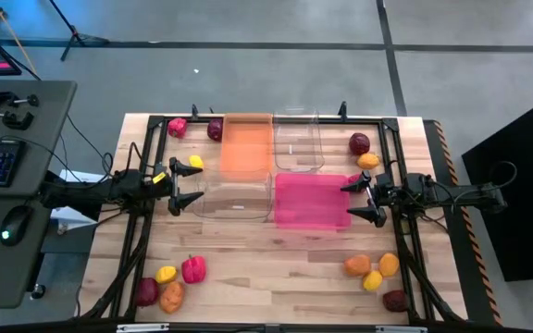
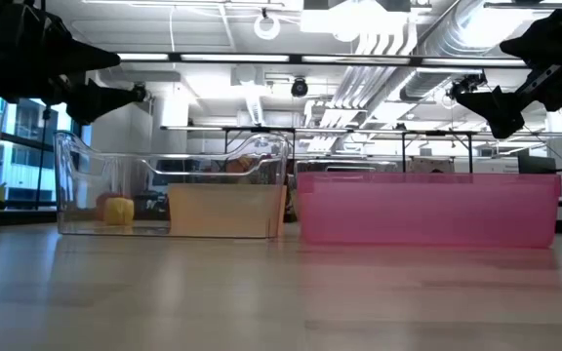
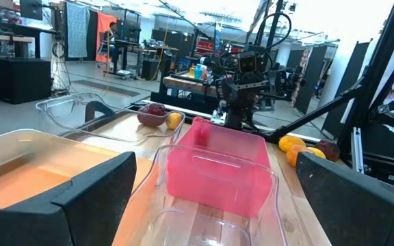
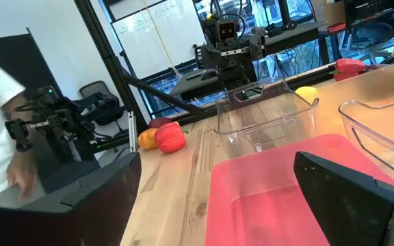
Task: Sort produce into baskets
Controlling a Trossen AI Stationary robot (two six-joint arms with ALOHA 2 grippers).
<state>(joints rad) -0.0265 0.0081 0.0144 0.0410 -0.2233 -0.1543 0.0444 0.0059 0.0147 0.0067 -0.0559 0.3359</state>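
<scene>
From above: 4 bins clustered mid-table, pink bin (image 1: 312, 201) nearest the right gripper (image 1: 363, 199), fingers apart, empty. Left gripper (image 1: 189, 183) across from it, beside a clear bin (image 1: 237, 198), fingers apart. Fruit (image 1: 372, 268) scattered toward the table corners. At table height: pink bin (image 2: 427, 209) empty. Left wrist: pink bin (image 3: 217, 167) ahead.

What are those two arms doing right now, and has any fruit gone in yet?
Left end effector and right end effector: open, empty, hovering beside the bins. Fruit lies loose on the table; bins look empty. Nothing in the way.
</scene>
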